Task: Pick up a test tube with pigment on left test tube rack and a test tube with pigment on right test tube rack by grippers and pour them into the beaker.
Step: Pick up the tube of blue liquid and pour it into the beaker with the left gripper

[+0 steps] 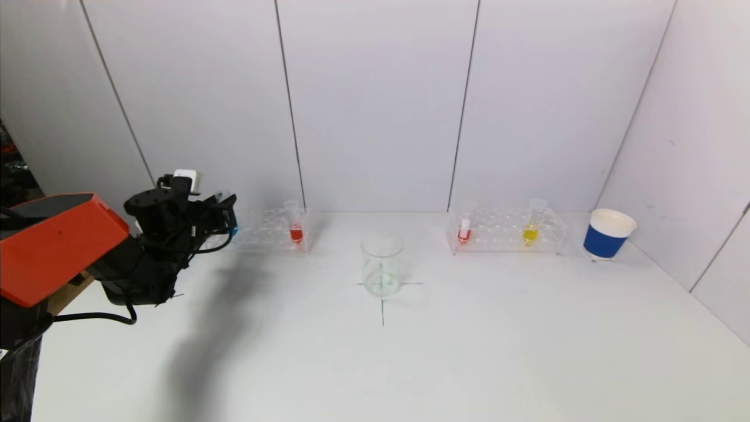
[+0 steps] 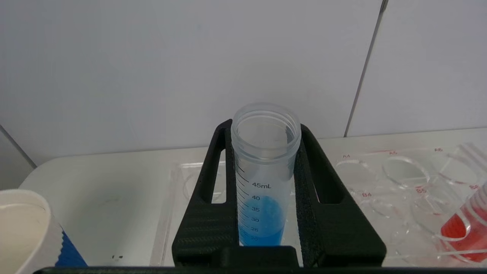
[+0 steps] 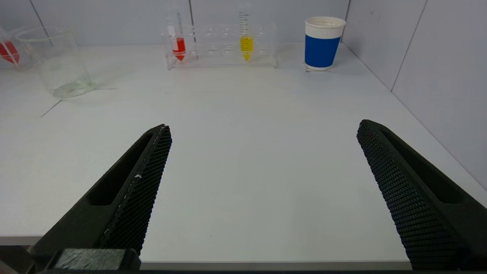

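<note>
The blue tube (image 2: pixel 262 182) stands upright between the two black fingers (image 2: pixel 205 213) of the left end effector (image 2: pixel 263 152), which is closed on it, pads touching both sides. It is at the left end of the left rack (image 1: pixel 263 230), near the far left corner of the desk (image 1: pixel 469 351). At the other end of this rack stands a red tube (image 1: pixel 296 225). The beaker (image 1: pixel 382 264) is on the middle of the desk, on a drawn cross. The right rack (image 1: pixel 507 230), near the far edge, holds a red-pink tube (image 1: pixel 464 228) and a yellow tube (image 1: pixel 531 225). A blue cup (image 1: pixel 608 233) stands just beside it, in the far right corner. The right end effector (image 3: pixel 262 129) is wide open over the near edge, holding nothing.
</note>
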Available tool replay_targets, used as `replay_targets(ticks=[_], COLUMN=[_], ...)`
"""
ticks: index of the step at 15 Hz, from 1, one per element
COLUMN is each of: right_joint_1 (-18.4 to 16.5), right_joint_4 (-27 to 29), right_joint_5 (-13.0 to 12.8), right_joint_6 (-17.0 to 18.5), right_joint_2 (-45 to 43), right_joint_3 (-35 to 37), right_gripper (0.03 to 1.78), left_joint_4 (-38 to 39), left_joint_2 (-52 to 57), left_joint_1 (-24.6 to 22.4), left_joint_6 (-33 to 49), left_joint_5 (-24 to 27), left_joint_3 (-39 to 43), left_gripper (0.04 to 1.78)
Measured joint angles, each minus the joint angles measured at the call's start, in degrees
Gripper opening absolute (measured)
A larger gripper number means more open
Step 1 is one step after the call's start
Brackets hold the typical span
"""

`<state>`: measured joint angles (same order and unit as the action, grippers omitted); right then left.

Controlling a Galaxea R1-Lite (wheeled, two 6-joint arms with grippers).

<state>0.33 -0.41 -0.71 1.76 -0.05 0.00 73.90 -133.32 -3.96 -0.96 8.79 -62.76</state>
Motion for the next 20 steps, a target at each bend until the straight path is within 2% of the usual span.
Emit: replay_targets(ticks=[6,10,17,20], right_joint_1=[0.00,0.00,0.00,0.02], right_joint_4=[0.00,0.00,0.00,0.00], right_joint_5=[-0.02,0.00,-0.02,-0.02], right_joint_6=[0.00,0.00,0.00,0.00], right_joint_2=[0.00,0.00,0.00,0.00], right_joint_3=[0.00,0.00,0.00,0.00], right_gripper=[1.77,1.77,1.77,1.77], left_joint_4=[-12.80,-26.51,-48.47,-50.81], left_joint_2=[8.98,16.53,22.74,21.41], left_joint_1=[0.27,2.15,11.73,16.45], left_joint_6=[-0.02,-0.07,-7.91,-10.72], left_joint_5=[0.00,0.02,0.60,2.69], left_joint_3=[-6.03,-14.01,-28.45,-31.17], left_gripper=[0.44,0.44,0.44,0.44])
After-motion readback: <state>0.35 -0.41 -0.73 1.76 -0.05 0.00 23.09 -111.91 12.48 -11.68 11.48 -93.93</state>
